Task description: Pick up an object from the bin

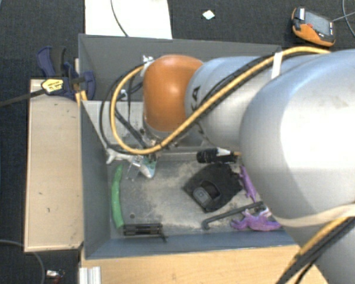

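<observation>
gripper (137, 163) low at bin's 10 o'clock, probably lining up on small teal-clear thing (148, 168) | grip: can't tell, wrist's in the way | green tube (116, 197) beside it

Bright, even light from above, soft sheen on arm (307, 111), shadowed bin walls (96, 206)

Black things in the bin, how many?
4: a marker beside the arm, a chunky block mid-bin, a bent rod just below it, a flat bar at the lower-left corner. The arm may hide others.

grey bin (96, 218) | green tube (116, 195) left | black bar (142, 229) near wall | black block (212, 189) middle | purple piece (255, 221) right
</observation>
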You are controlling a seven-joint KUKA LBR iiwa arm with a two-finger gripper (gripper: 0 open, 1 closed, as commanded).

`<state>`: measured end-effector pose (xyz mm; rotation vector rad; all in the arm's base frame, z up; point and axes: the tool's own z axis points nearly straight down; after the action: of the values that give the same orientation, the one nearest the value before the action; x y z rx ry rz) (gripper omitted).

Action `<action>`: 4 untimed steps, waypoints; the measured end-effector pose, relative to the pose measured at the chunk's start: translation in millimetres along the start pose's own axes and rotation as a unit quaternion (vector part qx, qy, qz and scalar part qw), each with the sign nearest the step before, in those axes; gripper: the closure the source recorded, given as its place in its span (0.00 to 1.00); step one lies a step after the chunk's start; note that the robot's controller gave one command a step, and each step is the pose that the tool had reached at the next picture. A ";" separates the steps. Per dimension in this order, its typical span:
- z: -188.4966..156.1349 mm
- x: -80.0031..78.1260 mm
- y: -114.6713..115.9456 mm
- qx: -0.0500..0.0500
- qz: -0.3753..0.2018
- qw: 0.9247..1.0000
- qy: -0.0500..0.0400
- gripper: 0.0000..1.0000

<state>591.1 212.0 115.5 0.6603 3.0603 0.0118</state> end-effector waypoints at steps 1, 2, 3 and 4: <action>15.5 15.3 35.7 0.000 -0.090 0.996 0.002 0.00; 44.5 17.8 35.5 -0.001 0.082 0.997 0.000 0.00; 44.0 7.6 12.9 0.000 -0.080 0.997 0.001 1.00; 43.7 7.7 12.8 -0.001 -0.079 0.997 0.001 1.00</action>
<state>589.9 227.0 71.9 0.4163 3.1047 0.0130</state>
